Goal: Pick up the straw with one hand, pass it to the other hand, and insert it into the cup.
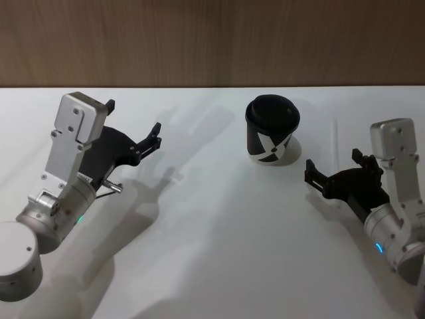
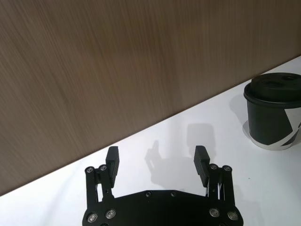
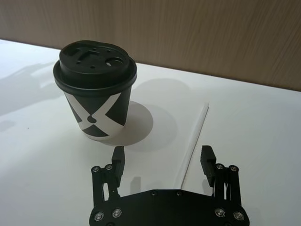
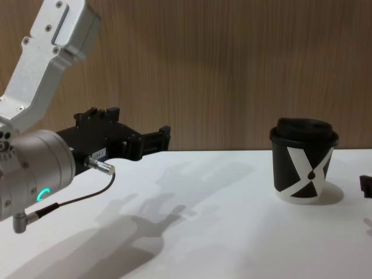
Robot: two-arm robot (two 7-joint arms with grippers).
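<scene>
Right claw [image 3: 162, 153]: spread wide and holding nothing, set low over the table [image 1: 212, 252], off to the right of the cup [image 3: 96, 94].
Straw [image 3: 194, 141]: flat on the table just beside the cup, on the cup's right and not touching it. Its near end reaches in between the right claw's fingers.
Long axis: the straw points away from the robot, roughly along the line of the right claw's reach. The fingers therefore stand one on each side of it, square across its length (the pairing a pinch wants).
Offset: the straw is not centred in the gap; the right wrist view puts it closer to one finger than to the other.
Left claw [image 2: 157, 155]: also spread and empty, raised on the left side of the table. The cup stands between it and the straw, and it is well apart from both.
Nearer arm: the right, plainly.
Step in hand: judging from this, the pick-up has not yet been made. The right claw is lined up over the straw but has not closed on it.
What the next move turns on: most likely a short descent and a squeeze. A small sideways shift may be needed first so both fingers meet the straw together.
Risk: the straw is thin, light and flat on the table, so the nearer finger could nudge or roll it towards the cup before the other one arrives.
</scene>
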